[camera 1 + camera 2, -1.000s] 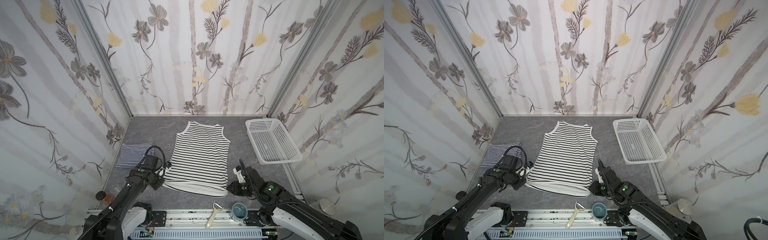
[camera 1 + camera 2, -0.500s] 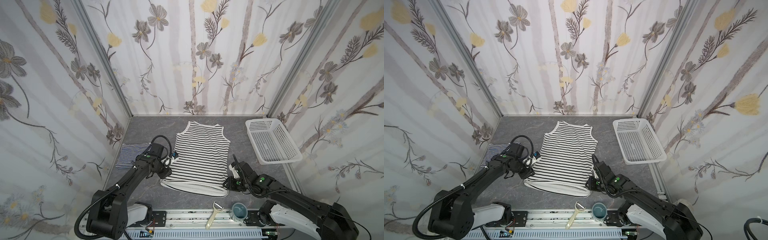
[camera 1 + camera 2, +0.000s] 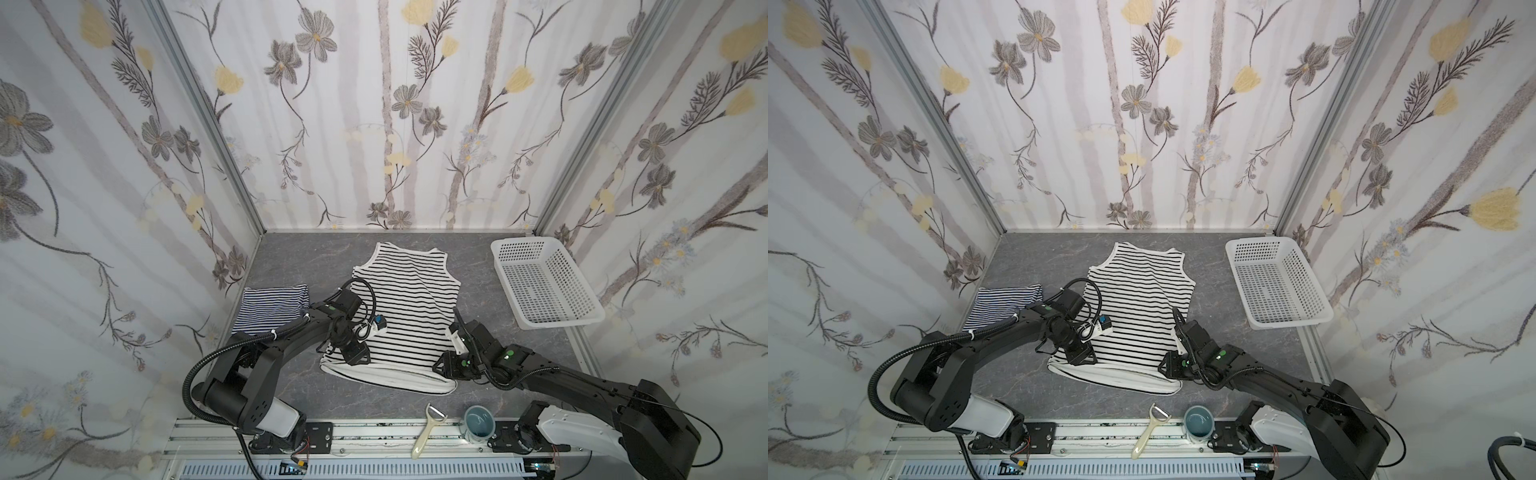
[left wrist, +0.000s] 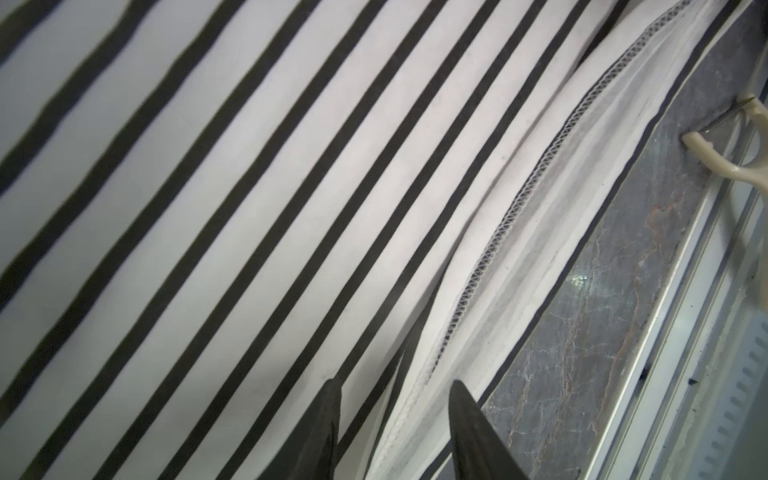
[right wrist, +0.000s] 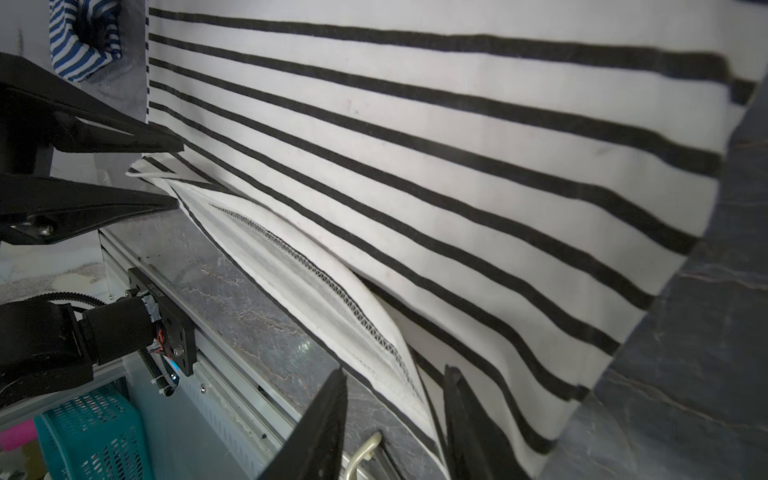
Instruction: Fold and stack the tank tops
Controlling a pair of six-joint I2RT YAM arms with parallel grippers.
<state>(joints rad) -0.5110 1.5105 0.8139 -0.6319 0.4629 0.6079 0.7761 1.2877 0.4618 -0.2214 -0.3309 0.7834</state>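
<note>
Black-striped white knit tank top (image 3: 405,303) is lying flat in the middle of the grey marbled counter (image 3: 291,257), with its near hem gaping and showing zigzag overlock stitching. At the hem's corners, the left tool (image 4: 395,390) and right tool (image 5: 395,374) are standing apart, straddling the fabric edge. Fine navy-striped top (image 3: 272,305) is sitting folded at the left. Perforated white plastic basket (image 3: 582,320) is sitting at the right.

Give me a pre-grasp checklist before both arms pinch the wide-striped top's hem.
1. Wide-striped tank top spread flat: ok.
2. Left gripper fingers apart at hem: ok.
3. Right gripper fingers apart at hem corner: ok.
4. Both hem layers between fingers: cannot tell.
5. Peeler and cup apart from hem: ok.
6. Navy-striped tank top folded aside: ok.
</note>
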